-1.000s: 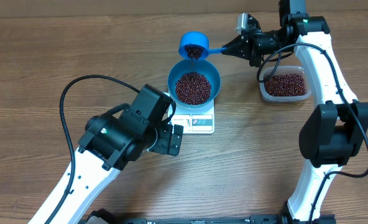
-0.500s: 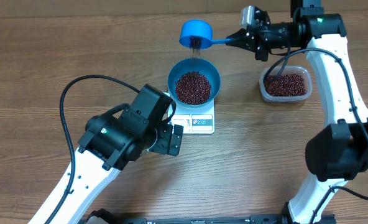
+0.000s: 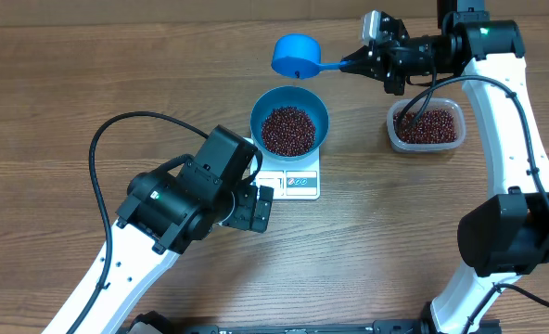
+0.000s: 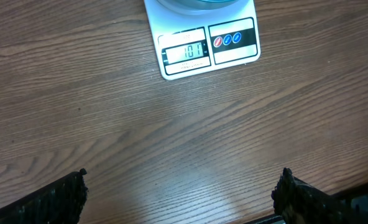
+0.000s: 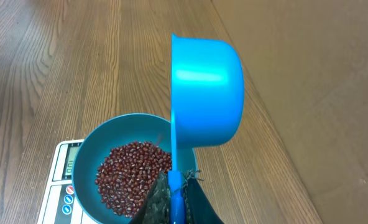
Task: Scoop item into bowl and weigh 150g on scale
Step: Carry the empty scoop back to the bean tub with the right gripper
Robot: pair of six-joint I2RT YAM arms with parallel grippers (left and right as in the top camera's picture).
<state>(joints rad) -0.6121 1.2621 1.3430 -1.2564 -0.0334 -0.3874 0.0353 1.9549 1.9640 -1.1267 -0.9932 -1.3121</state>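
The blue bowl (image 3: 289,124) sits on the white scale (image 3: 298,179) and holds a heap of red-brown beans (image 3: 287,130). My right gripper (image 3: 356,63) is shut on the handle of a small blue scoop (image 3: 296,56), held in the air behind the bowl, tipped on its side. In the right wrist view the scoop (image 5: 207,93) hangs above the bowl (image 5: 89,151) and beans (image 5: 134,174), its handle clamped in the gripper (image 5: 178,183). My left gripper (image 4: 183,186) is open over bare wood in front of the scale (image 4: 202,46); in the overhead view it (image 3: 253,206) sits left of the scale.
A clear plastic tub (image 3: 427,125) with more beans stands right of the bowl, under the right arm. A black cable (image 3: 108,139) loops over the left side of the table.
The right gripper has lifted the scoop up and back from over the bowl and the pouring of beans has ended. The left arm has not moved.
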